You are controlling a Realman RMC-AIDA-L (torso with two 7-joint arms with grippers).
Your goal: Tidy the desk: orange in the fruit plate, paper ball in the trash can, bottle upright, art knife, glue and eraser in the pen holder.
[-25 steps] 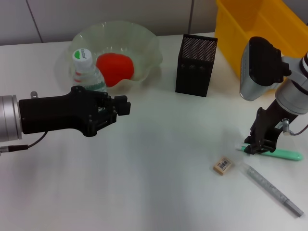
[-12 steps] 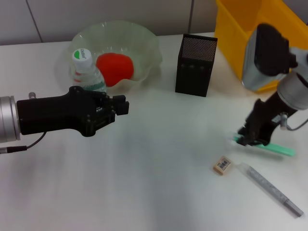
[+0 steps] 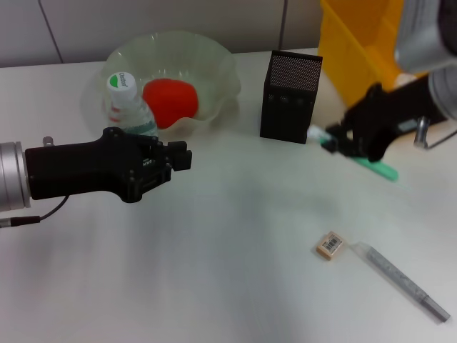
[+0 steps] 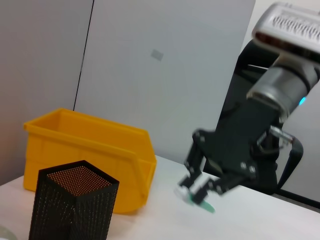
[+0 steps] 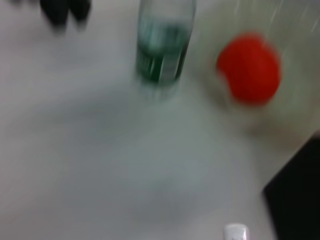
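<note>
Across the white bench, largest first. At the far right, a yellow bin. At the far left, a clear fruit plate with the orange already inside. Just before the plate, a bottle standing upright with its cap on. Parked well above the bench on the near left, the left gripper, holding nothing and well away from the work.

Between plate and bin, the black mesh pen holder, open at the top. Just to its right, the right gripper, jaws pinching the green art knife near its pale end. Knife's long axis close to level: pale tip toward the holder's side wall, green tail trailing back and down toward the right. No contact with the holder to be seen.

From the left wrist view, what the head view hides: knife and right gripper clear of the bench, tip roughly at or under the height of the pen holder rim. Likely needed, then: more lift, a swing to upright, a short carry leftward over the mouth. From the right wrist view, the bottle, the orange in the plate, and the knife's pale tip by a dark corner of the holder.

On the near right, well apart from either arm, a grey stick, probably the glue, and just beside it the small eraser.
</note>
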